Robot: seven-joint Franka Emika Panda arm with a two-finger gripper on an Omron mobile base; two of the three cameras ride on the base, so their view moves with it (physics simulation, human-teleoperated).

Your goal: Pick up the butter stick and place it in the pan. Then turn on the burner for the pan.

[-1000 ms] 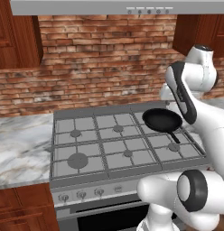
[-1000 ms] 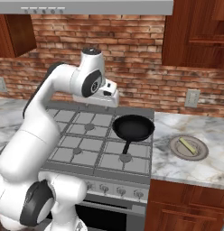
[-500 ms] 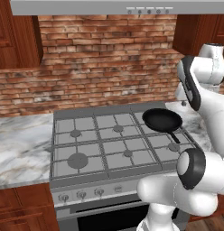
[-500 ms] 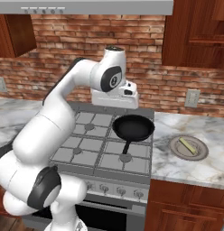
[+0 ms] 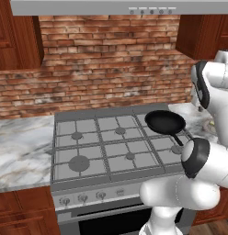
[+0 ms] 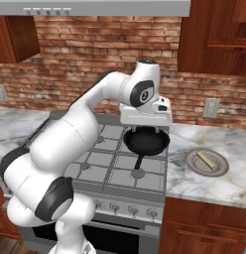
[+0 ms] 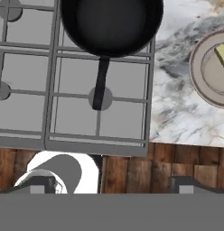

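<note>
The black pan [image 6: 146, 140] sits on the stove's back right burner, its straight handle [image 6: 138, 162] pointing to the front. It also shows in the left base view as the pan [image 5: 165, 121] and, seen from above, in the hand view as the pan [image 7: 111, 22]. The pale yellow butter stick [image 6: 206, 159] lies on a round grey plate [image 6: 219, 167] on the counter right of the stove; the butter stick [image 7: 222, 57] is at the hand view's right edge. My gripper [image 6: 145, 124] hovers above the pan, open and empty, left of the plate.
The gas stove [image 5: 102, 149] has grey grates and a row of knobs [image 6: 130, 211] on its front panel. Marble counter [image 5: 19, 153] lies on both sides. A brick wall, a hood and wooden cabinets [image 6: 214, 34] stand behind and above.
The arm has swung to the right, carrying the hand from over the stove's middle to above the pan. The jaws stayed wide open. Pan and butter stick have not moved.
</note>
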